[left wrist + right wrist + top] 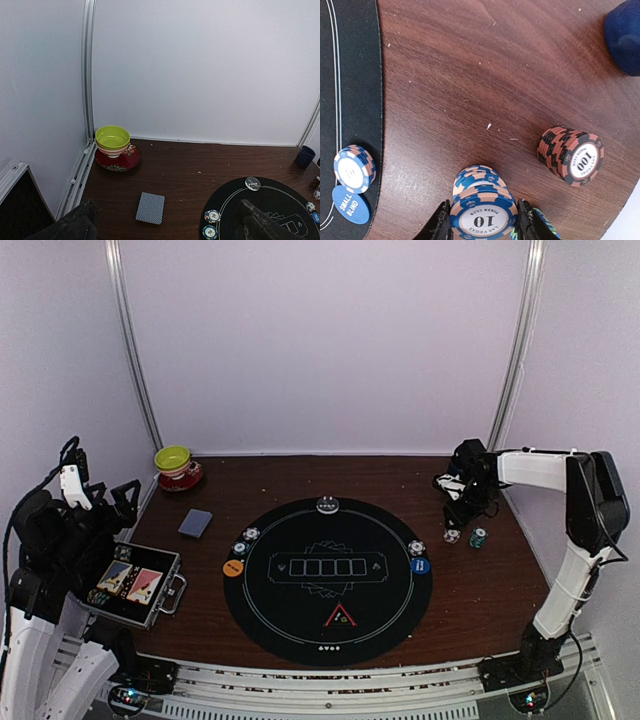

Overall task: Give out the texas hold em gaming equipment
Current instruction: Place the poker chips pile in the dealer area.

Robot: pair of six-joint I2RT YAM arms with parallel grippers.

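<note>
My right gripper (482, 226) is shut on a blue-and-tan "10" poker chip (482, 215), just above a short stack of the same chips (474, 178) on the wood table, right of the black round mat (300, 625). A red-and-black "100" stack (570, 156) stands beside it. On the mat's right edge sit another blue chip stack (353, 168) and the blue small-blind button (350, 204). The card deck (150, 208) lies face down left of the mat. My left gripper (167, 222) is open and empty, raised at far left.
The yellow-green bowl on its red saucer (114, 142) stands at the back left. The dark blue mug (624, 35) is behind the right gripper. An open case (135, 585) lies at front left. An orange button (233, 567), a red triangle (340, 616) and several chips (212, 216) are on the mat.
</note>
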